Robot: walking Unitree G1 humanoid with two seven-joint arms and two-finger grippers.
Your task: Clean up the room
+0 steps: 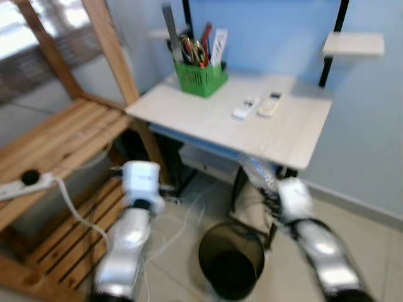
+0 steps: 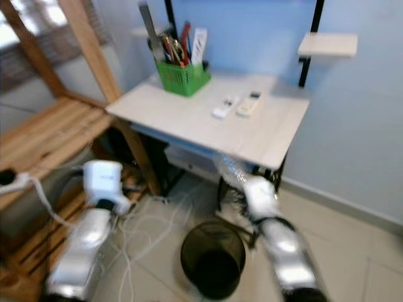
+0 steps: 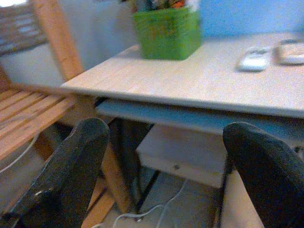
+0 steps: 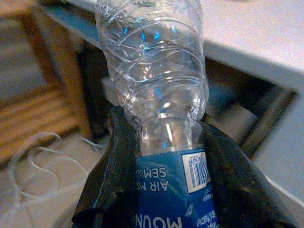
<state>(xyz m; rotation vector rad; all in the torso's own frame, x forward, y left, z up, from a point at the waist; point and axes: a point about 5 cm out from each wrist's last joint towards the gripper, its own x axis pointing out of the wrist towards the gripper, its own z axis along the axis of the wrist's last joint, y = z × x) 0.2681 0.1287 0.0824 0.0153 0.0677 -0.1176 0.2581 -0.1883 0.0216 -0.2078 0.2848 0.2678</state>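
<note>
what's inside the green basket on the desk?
The green basket holds upright stationery: a grey ruler, a white ruler-like strip, red and dark handles, perhaps scissors. Blur hides the details, and the basket wall covers their lower ends.

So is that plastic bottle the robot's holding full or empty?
Empty, it seems: the clear plastic bottle in the right gripper shows no liquid, and its crinkled walls let the desk edge show through.

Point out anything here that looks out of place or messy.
The right gripper is shut on a crumpled empty plastic bottle, held near the desk edge above the black bin. White cables sprawl loose over the floor. The green basket and two remotes on the desk look tidy.
</note>
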